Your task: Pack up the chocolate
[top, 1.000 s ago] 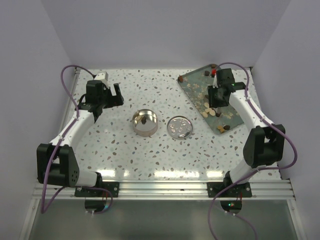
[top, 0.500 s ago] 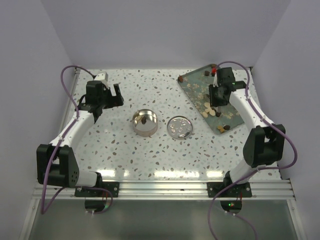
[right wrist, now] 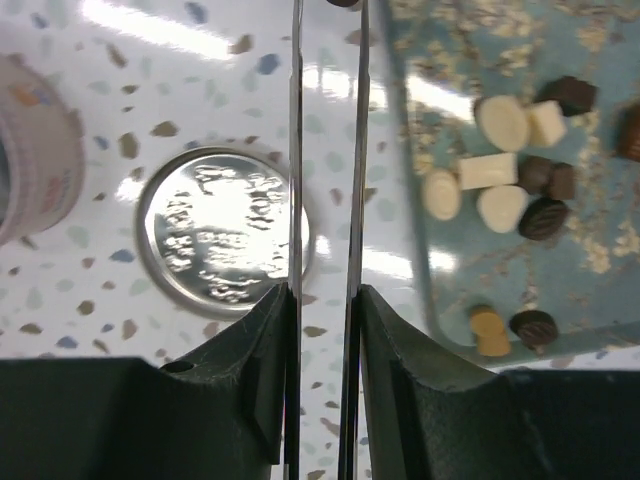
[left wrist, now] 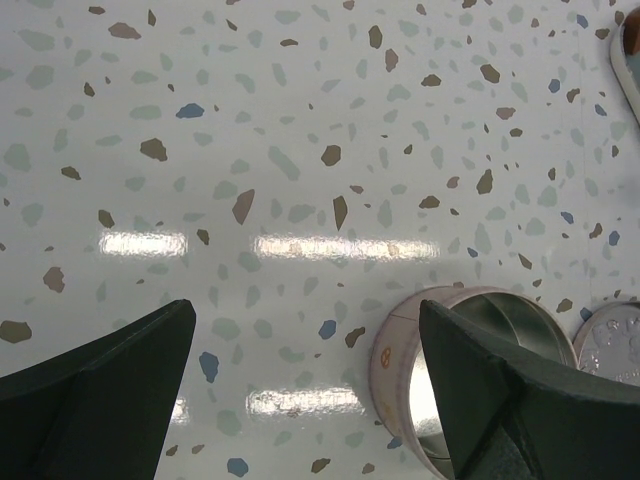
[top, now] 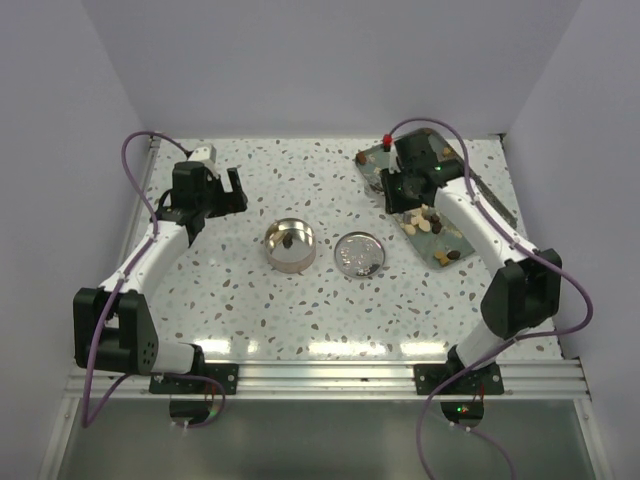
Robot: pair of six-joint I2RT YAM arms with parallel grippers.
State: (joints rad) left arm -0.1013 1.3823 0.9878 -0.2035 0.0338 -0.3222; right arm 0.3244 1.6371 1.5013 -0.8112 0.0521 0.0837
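Observation:
The round metal tin (top: 290, 245) stands mid-table with one dark chocolate (top: 287, 241) in it; its rim shows in the left wrist view (left wrist: 400, 370). Its lid (top: 359, 254) lies beside it on the right. Several brown and cream chocolates (top: 425, 220) lie on the teal tray (top: 432, 246), also in the right wrist view (right wrist: 505, 170). My right gripper (top: 393, 198) hangs over the tray's left edge, between tray and lid, jaws nearly closed (right wrist: 328, 20) on metal tongs, with a dark lump at their tips that barely shows at the frame's top. My left gripper (top: 238, 192) is open and empty, left of the tin (left wrist: 305, 310).
The lid (right wrist: 215, 235) lies left of my right fingers, the tray (right wrist: 590, 270) right of them. A dark chocolate (top: 361, 157) sits at the tray's far left corner. White walls enclose the table on three sides.
My right gripper has moved left from over the tray's middle to its left edge, uncovering the cluster of chocolates. The left arm has not moved.

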